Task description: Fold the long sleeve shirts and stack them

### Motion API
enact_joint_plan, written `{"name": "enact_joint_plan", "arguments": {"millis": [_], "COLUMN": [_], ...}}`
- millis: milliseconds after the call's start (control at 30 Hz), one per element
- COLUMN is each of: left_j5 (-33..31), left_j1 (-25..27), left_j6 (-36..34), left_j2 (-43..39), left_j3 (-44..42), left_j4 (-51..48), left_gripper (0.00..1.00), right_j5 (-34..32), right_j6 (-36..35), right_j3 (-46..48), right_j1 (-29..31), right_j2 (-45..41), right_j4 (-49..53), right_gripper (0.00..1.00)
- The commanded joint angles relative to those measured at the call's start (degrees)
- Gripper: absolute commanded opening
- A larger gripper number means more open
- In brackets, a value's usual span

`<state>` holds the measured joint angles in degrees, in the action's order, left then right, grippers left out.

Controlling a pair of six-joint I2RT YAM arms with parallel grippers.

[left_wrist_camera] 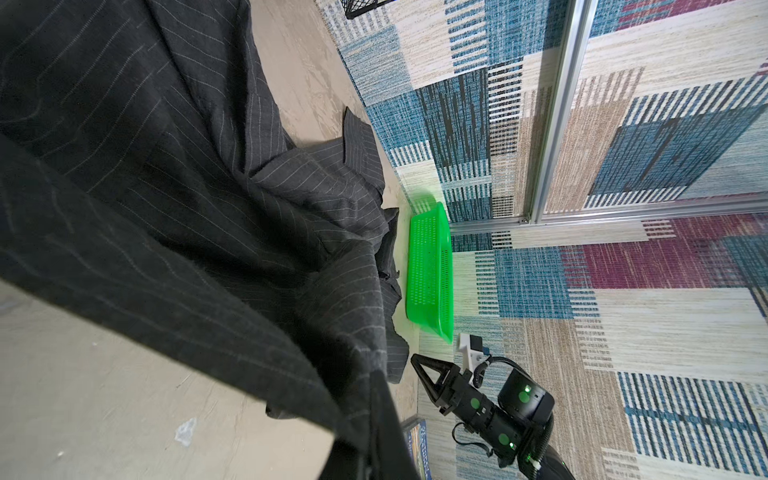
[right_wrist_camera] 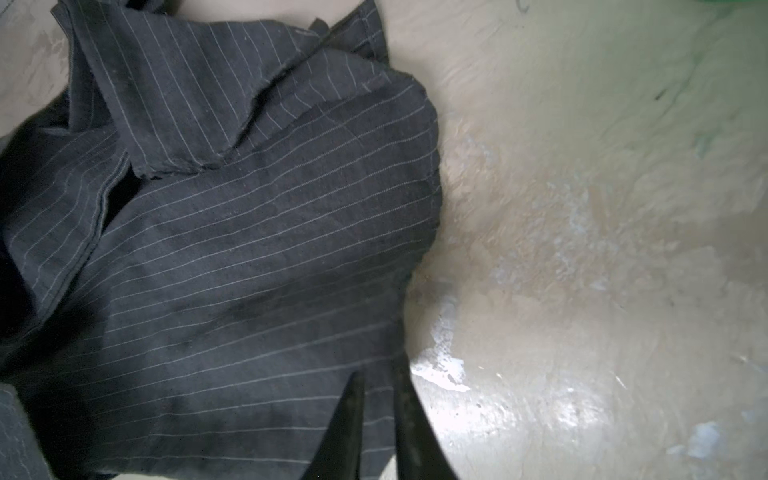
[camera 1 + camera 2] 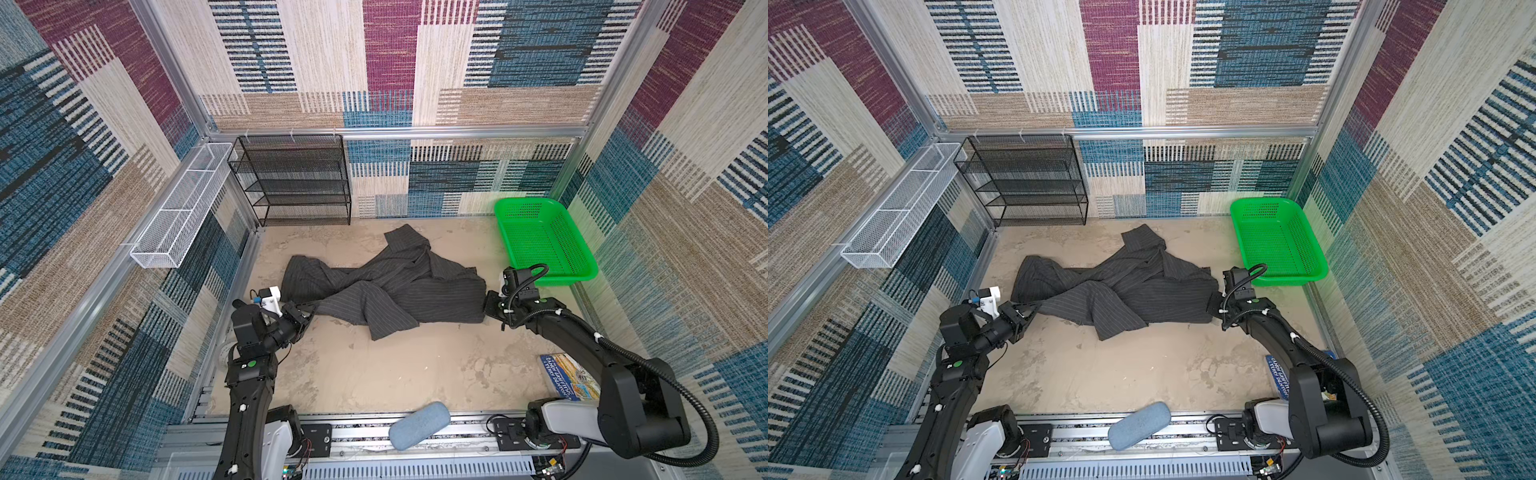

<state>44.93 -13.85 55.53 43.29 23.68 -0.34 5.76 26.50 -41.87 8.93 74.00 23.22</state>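
Observation:
One long sleeve shirt (image 3: 386, 286) (image 3: 1121, 291), dark charcoal with thin pale pinstripes, lies crumpled across the middle of the beige table. My left gripper (image 3: 311, 311) (image 3: 1036, 307) is at the shirt's left end, shut on a stretched-out fold of cloth. In the left wrist view the shirt (image 1: 187, 187) drapes up into the pinch of that gripper (image 1: 374, 399). My right gripper (image 3: 487, 305) (image 3: 1210, 305) sits at the shirt's right edge. In the right wrist view its fingers (image 2: 380, 374) stand slightly apart over the edge of the shirt (image 2: 228, 249), open.
A green plastic basket (image 3: 544, 241) stands at the back right, just behind the right arm. A black mesh rack (image 3: 291, 178) is at the back wall and a white wire basket (image 3: 183, 208) hangs on the left wall. A blue-grey oblong pad (image 3: 419, 424) and a book (image 3: 569, 376) lie near the front.

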Motion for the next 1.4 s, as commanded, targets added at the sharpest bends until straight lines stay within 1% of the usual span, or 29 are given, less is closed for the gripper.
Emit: {"name": "enact_joint_plan", "arguments": {"millis": [0,67,100,167,267,433,667,833,1033,1067,1100,1133,1200,1233,1300,1367], "left_j5": [0.13,-0.16,-0.24,-0.23,0.15,0.79,0.58,-0.13,-0.42,-0.37,-0.44,-0.42,-0.28,-0.32,-0.45,-0.30], "left_j1": [-0.04,-0.04,-0.04,-0.04,0.03,0.15,0.24,0.24,0.25,0.25,0.27,0.27,0.23,0.23,0.23,0.25], "left_j6": [-1.05,-0.94,-0.95,-0.94,-0.82,-1.19,-0.95,-0.94,-0.58,-0.60,-0.60,-0.60,-0.67,-0.76,-0.88,-1.17], "left_j2": [-0.71,-1.70,-2.25,-2.96,-3.09,-2.09,-2.18,-2.24,-2.44,-2.52,-2.60,-2.70,-3.15,-3.40,-3.93,-4.53], "left_j3": [-0.89,-1.13,-1.18,-1.09,-0.92,-0.75,-0.51,-0.47,-0.81,-0.83,-0.83,-0.92,-0.95,-1.01,-0.85,-0.68], "left_j4": [-0.76,-1.33,-1.80,-2.30,-2.47,-2.15,-2.41,-2.21,-1.77,-1.94,-1.96,-2.03,-2.32,-2.65,-3.40,-4.20], "left_gripper": [0.00,0.00,0.00,0.00,0.00,0.00,0.00,0.00,0.00,0.00,0.00,0.00,0.00,0.00,0.00,0.00], "right_j5": [-0.06,0.57,1.32,3.15,2.60,2.59,5.02,6.84,7.76,7.61,7.24,6.95,6.34,6.02,5.27,4.14], "right_j6": [0.53,2.19,3.27,5.60,9.03,10.92,10.15,10.08,11.62,12.07,12.61,12.93,13.25,13.05,12.55,11.84], "right_j3": [0.22,1.41,2.44,4.54,7.56,10.83,11.28,11.67,11.53,11.71,12.01,12.37,12.87,13.01,12.42,11.21], "right_j1": [-0.06,-0.05,-0.06,0.11,0.78,1.17,1.27,1.77,4.65,5.31,5.87,6.23,6.48,6.54,6.45,6.38], "right_j2": [-1.20,-2.94,-4.04,-6.00,-8.83,-9.19,-0.72,2.23,4.00,3.94,3.88,3.69,2.83,1.94,-0.42,-3.23], "right_j4": [1.45,1.52,1.36,0.96,1.59,-0.33,-7.56,-10.05,-11.50,-11.75,-12.00,-12.29,-12.75,-12.72,-11.45,-8.95], "right_gripper": [0.44,0.54,0.56,0.59,0.61,0.64,0.64,0.60,0.51,0.48,0.41,0.32,0.18,0.14,0.09,0.07]}}
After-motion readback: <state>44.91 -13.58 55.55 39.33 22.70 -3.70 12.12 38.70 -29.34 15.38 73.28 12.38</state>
